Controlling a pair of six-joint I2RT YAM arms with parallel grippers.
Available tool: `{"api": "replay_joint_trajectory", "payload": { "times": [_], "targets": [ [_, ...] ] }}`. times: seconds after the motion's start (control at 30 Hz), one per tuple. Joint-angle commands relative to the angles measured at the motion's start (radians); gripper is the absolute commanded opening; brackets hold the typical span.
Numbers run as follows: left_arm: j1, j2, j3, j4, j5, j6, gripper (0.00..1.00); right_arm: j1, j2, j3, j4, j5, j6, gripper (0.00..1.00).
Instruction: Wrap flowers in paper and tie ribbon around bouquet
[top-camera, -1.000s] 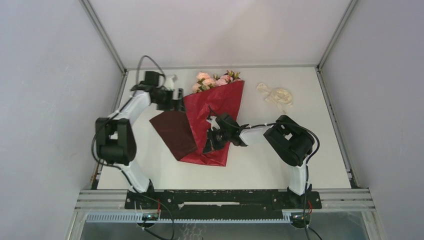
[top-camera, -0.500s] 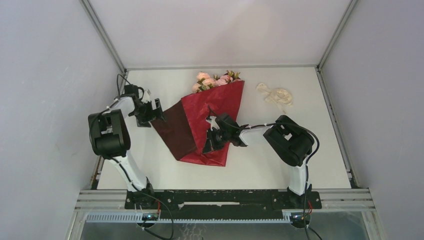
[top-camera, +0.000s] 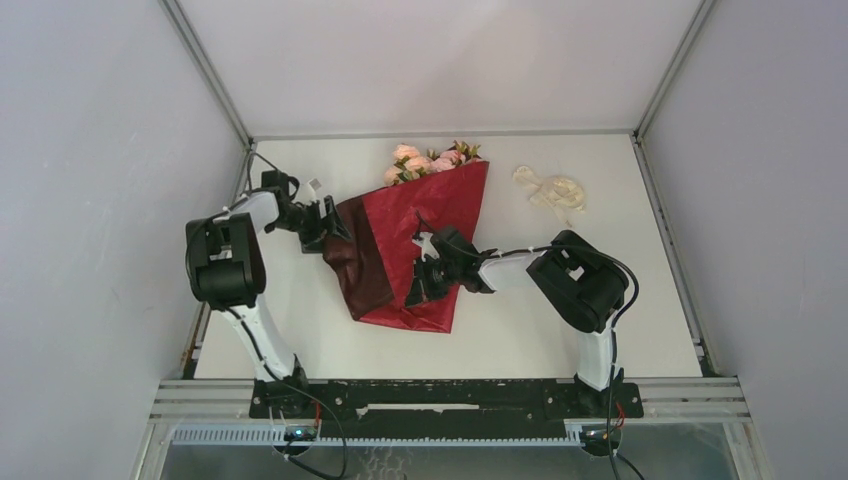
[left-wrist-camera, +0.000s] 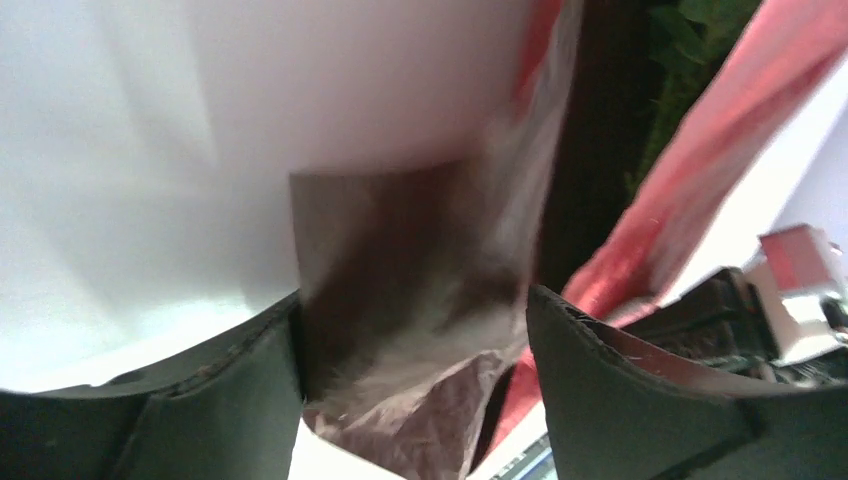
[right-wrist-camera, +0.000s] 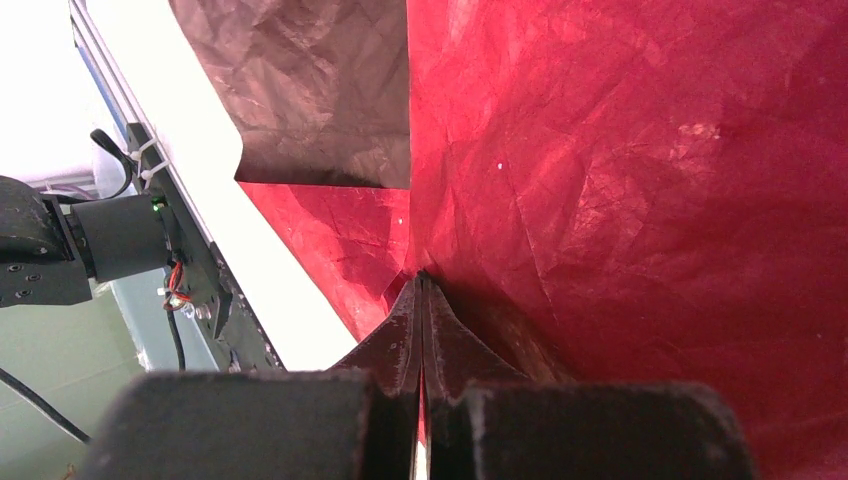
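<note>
The red paper (top-camera: 445, 215) lies as a cone round the flowers (top-camera: 430, 160), whose pink heads stick out at its far end. A darker flap (top-camera: 358, 265) of the paper spreads to the left. My left gripper (top-camera: 328, 222) is at the flap's upper corner; in the left wrist view it (left-wrist-camera: 412, 300) stands open with the flap's corner (left-wrist-camera: 420, 250) between its fingers. Shut, my right gripper (top-camera: 418, 288) rests on the cone's middle, its tips (right-wrist-camera: 420, 275) pressed into a crease of the paper (right-wrist-camera: 620, 150). The ribbon (top-camera: 550, 188) lies loose at the back right.
The white table (top-camera: 300, 330) is walled by grey panels with a metal frame. The right arm's elbow (top-camera: 580, 275) sits right of the cone. Green leaves (left-wrist-camera: 690, 60) show inside the paper in the left wrist view.
My left gripper came down onto the flap's upper corner, and the flap has bunched narrower. The right arm and the ribbon have not moved.
</note>
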Motion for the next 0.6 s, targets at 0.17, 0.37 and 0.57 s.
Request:
{"api": "replay_joint_trajectory", "payload": {
  "times": [0.17, 0.37, 0.57],
  "targets": [
    [-0.047, -0.127, -0.060, 0.038, 0.264, 0.003, 0.54, -0.008, 0.014, 0.000, -0.014, 0.025, -0.025, 0.00],
    [-0.059, -0.191, -0.094, 0.077, 0.228, 0.023, 0.14, -0.016, 0.023, -0.001, 0.025, -0.011, -0.002, 0.00],
    [-0.170, -0.292, -0.087, 0.073, 0.210, 0.076, 0.02, -0.040, 0.045, -0.001, 0.062, -0.046, 0.027, 0.00]
  ]
}}
